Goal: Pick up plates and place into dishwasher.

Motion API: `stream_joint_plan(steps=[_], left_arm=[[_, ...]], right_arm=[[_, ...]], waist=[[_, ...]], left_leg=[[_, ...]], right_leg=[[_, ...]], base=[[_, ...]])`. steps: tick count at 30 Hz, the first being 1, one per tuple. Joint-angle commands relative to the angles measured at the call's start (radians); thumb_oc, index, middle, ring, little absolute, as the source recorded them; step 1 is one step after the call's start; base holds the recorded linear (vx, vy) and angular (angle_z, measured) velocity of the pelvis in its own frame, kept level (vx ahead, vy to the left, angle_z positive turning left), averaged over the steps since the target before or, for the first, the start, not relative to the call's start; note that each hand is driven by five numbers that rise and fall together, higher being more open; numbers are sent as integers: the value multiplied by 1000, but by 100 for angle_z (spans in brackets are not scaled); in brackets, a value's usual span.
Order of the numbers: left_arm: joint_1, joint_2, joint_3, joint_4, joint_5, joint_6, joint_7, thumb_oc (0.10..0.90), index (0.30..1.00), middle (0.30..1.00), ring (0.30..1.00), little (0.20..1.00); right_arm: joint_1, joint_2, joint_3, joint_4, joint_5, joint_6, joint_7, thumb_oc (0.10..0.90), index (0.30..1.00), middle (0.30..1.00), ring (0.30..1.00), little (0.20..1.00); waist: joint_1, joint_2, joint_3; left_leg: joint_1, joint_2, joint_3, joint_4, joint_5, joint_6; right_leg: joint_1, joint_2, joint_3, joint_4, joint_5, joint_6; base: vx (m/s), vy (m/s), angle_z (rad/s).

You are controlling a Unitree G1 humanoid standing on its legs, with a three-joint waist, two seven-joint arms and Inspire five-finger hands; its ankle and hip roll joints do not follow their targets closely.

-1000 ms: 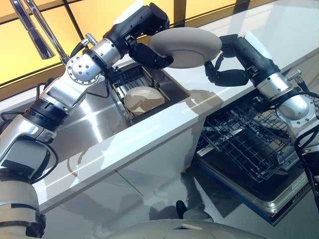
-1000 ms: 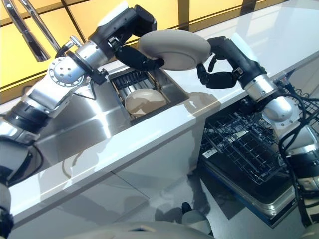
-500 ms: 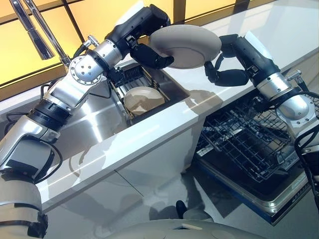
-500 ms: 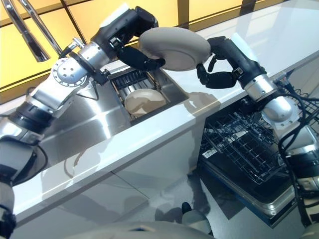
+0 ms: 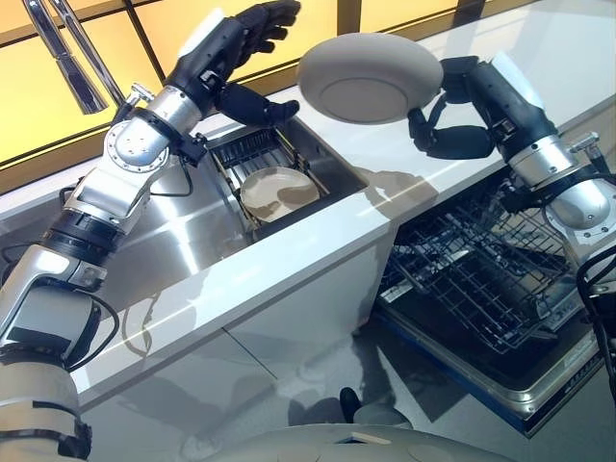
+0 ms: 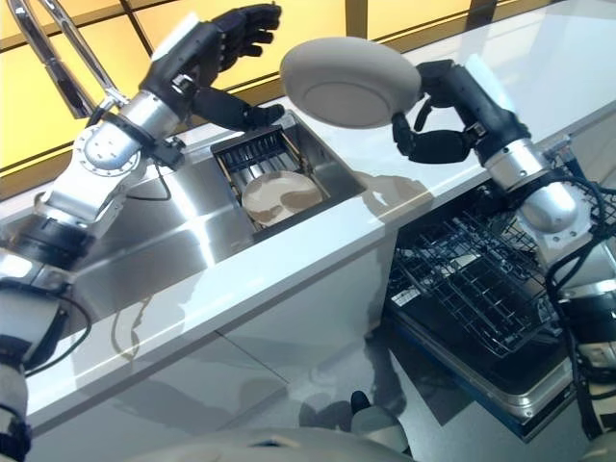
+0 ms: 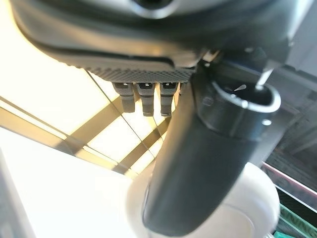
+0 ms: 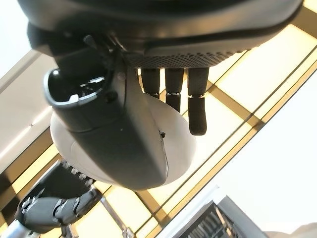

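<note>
In the left eye view, the right robot hand [image 5: 452, 135] grasps a plate [image 5: 371, 77] by its right edge, thumb and fingers curled round the rim, and holds it in the air above the white bench [image 5: 404, 173]. The plate is round, pale grey-white and matte, with a raised foot ring; its underside faces the camera and it is tilted, its rim running from upper left down to lower right. The left robot hand [image 5: 252, 58] is apart from the plate, fingers spread and relaxed, holding nothing, above the sink [image 5: 192, 241]. A second plate [image 5: 279, 192] lies in a rack in the sink below. The dishwasher rack [image 5: 481, 269] stands pulled out under the right arm.

The right eye view shows the same: the plate [image 6: 351, 82] in the right robot hand [image 6: 438, 120], the left robot hand [image 6: 226, 53] released and well clear of it.

In the left wrist view, the left robot hand [image 7: 148, 94] has straight fingers with nothing between them and the thumb; the pale plate [image 7: 257, 203] shows past the thumb.

In the right wrist view, the right robot hand [image 8: 173, 89] clasps the plate [image 8: 173, 144], the thumb over its pale surface and the fingers bent over its far edge.
</note>
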Motion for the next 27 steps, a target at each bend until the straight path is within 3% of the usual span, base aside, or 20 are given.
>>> stream_joint_plan(steps=[1,7,14,21,27], left_arm=[[-48,96,100,39,-50,-100,37,800,900,900,900,900],[35,107,180,38,-80,-136,49,800,900,900,900,900],[169,86,273,-3,-68,-126,47,800,900,900,900,900],[267,109,319,-38,38,-116,72,800,900,900,900,900],[272,175,322,-20,76,-118,80,800,900,900,900,900]], right_arm=[[-17,-5,-121,9,31,-80,-65,100,300,300,300,200],[37,-39,-180,31,-11,-84,-98,100,300,300,300,200],[126,-96,-283,43,-44,-71,-105,100,300,300,300,200],[330,-225,-489,52,-60,-50,-59,100,300,300,300,200],[521,-259,-673,42,-33,-71,-45,100,300,300,300,200]], waist=[[26,-47,-107],[27,-54,-106],[18,-66,-106],[-25,-84,-106],[-62,-83,-103]], left_leg=[[-54,-29,-44,4,21,42],[-55,-29,-47,4,20,42],[-55,-27,-45,4,17,43],[-56,-22,-19,4,19,43],[-60,-18,9,4,20,41]], right_leg=[[78,6,0,6,-64,57],[76,7,1,7,-63,56],[73,13,12,6,-60,55],[59,24,43,6,-46,61],[43,29,63,5,-32,69]], base=[[0,0,0],[0,0,0],[5,2,0],[13,5,0],[-5,13,-12]])
